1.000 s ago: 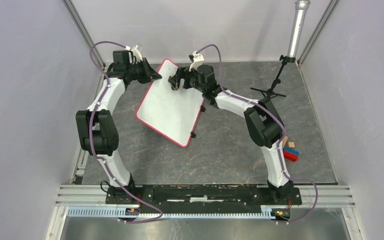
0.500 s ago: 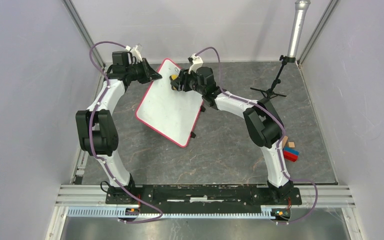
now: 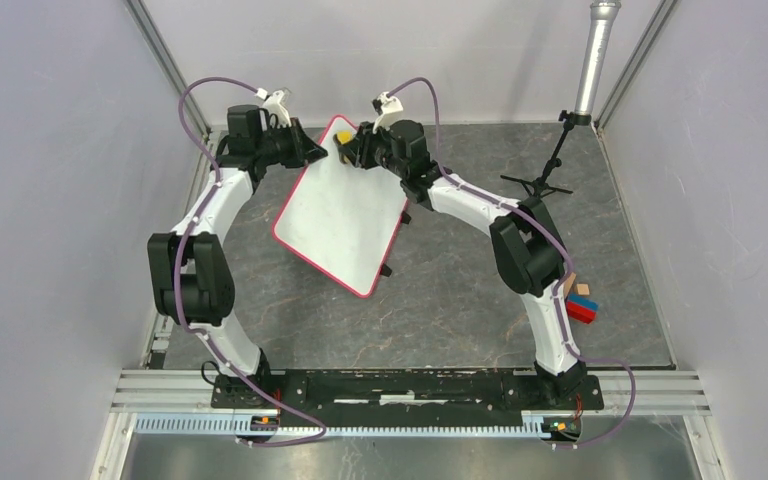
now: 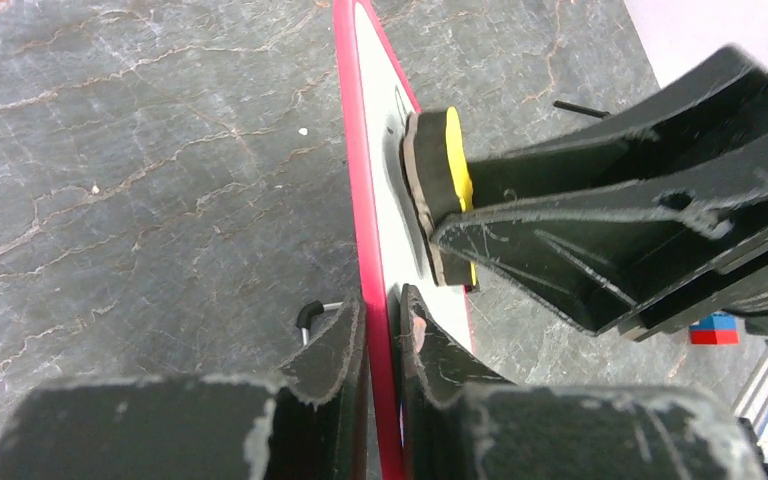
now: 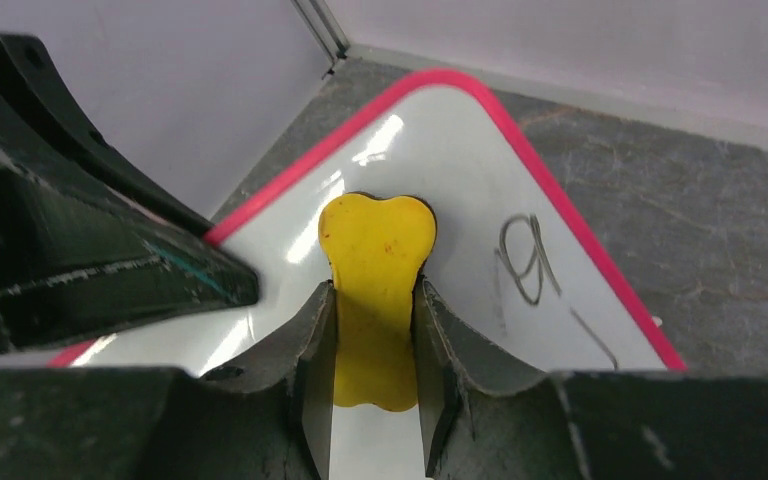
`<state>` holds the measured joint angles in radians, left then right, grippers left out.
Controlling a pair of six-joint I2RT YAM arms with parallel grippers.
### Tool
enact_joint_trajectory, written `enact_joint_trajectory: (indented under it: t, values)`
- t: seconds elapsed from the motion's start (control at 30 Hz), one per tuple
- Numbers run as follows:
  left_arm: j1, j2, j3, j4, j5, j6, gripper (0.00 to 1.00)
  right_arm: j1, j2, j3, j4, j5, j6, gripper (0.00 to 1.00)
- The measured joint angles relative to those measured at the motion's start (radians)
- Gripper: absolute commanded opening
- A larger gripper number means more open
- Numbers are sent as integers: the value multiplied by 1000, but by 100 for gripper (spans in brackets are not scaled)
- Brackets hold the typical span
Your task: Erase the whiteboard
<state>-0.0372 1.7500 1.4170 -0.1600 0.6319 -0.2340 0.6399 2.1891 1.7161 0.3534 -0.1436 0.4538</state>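
Top external: whiteboard askew, long axis far-to-near, rounded corner farthest.

Layout right now: the big flat white whiteboard with the thin red rim sits in the far middle of the dark stone-look table, turned at an angle. The left gripper is on its far left edge, one finger on each side of the rim. Just right of it, the right gripper has the yellow bone-shaped eraser against the board's face by the far corner. The dark handwriting is just right of the eraser. The black tripod stand with the metal pole is far right by the back wall. The small coloured blocks lie at the table's right edge, beside the right arm.
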Motion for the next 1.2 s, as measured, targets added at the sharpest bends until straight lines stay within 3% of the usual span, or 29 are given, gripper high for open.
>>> enact_joint_trajectory:
  t: [0.4,0.93,1.2]
  values:
    - [-22,-46,-33,5,-22,62,2,-55,85,166,-27,-42,13,22]
    - [-24,-50,-33,-21,-65,71,2,-135,57,-53,6,-69,20,22]
    - [-32,-59,-33,-20,-66,71,2,-95,47,42,-103,-48,-76,22]
